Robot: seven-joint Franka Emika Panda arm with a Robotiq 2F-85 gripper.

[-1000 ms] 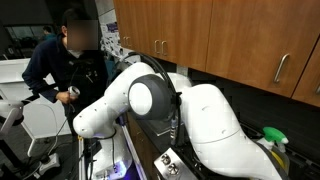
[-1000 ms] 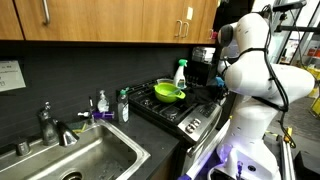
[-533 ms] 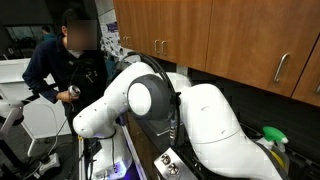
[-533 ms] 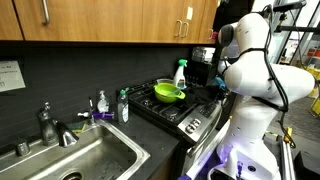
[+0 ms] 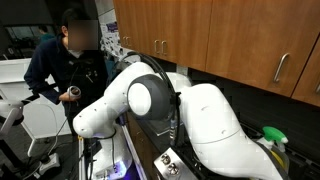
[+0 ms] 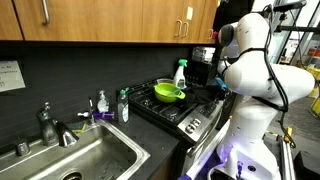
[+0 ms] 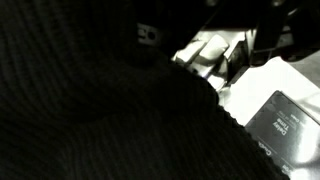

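Arm (image 6: 250, 70) at the stove (image 6: 175, 112).
Green bowl (image 6: 168, 93) sat on the stove, spray bottle (image 6: 180, 72) just behind it, both near the arm's wrist end. Whether the gripper was open or closed could not be told; the wrist view was almost all dark.

A steel sink (image 6: 97, 152) with faucet (image 6: 49, 123) sits below wooden cabinets (image 6: 100, 20).
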